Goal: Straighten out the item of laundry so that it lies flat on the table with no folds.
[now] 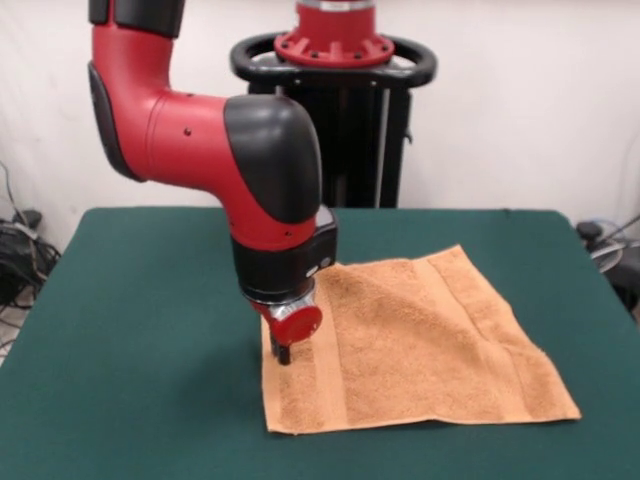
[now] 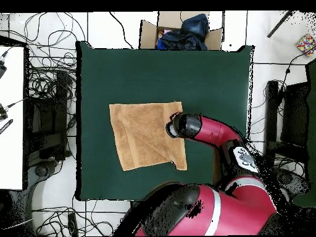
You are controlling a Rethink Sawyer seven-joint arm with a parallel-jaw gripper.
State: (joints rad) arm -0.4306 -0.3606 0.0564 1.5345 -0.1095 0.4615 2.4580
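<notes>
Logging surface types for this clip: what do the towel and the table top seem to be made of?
The towel looks like orange-tan terry cloth: a fuzzy, looped pile, a flatter woven band and hemmed edges. The table seems covered in dark green felt-like fabric, matte with no shine; what lies beneath cannot be seen.

an open brown cardboard box (image 2: 179,31) stands on the floor just beyond one edge of the counter, with dark blue clothes (image 2: 188,31) inside it. many black cables (image 2: 46,80) lie tangled on the white tiled floor (image 2: 111,28) at one side. a small multicoloured object (image 2: 306,43) sits near a corner.
</notes>
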